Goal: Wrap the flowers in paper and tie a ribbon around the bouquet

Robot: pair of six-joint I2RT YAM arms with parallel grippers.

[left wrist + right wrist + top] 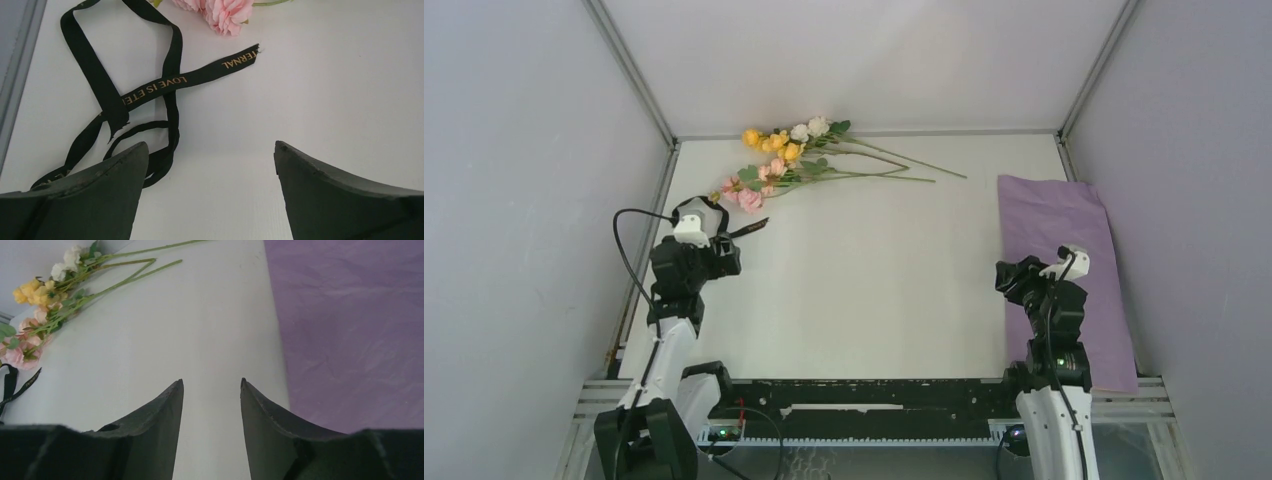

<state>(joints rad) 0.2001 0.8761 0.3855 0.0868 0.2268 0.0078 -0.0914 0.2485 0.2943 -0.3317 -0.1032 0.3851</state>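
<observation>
A: Count, task items?
B: One paper (1064,250), one ribbon (150,90), one loose bunch of flowers (794,155). At least three stems can be told apart. Three bloom colours: yellow, white, pink.
A: Positions on the tabletop (874,290)?
B: Flowers lie at the far side, left of centre, with the blooms to the left and the stems pointing right. The paper is flat along the right edge, lilac face up, well apart from the flowers. The ribbon is black with gold lettering, looped at the far left, just near of the pink blooms.
A: Tools?
B: Two. The left tool (210,145) is spread wide above the ribbon with nothing between its fingers. The right tool (211,381) has a narrower gap, also with nothing in it, and sits over bare tabletop beside the paper's left edge.
</observation>
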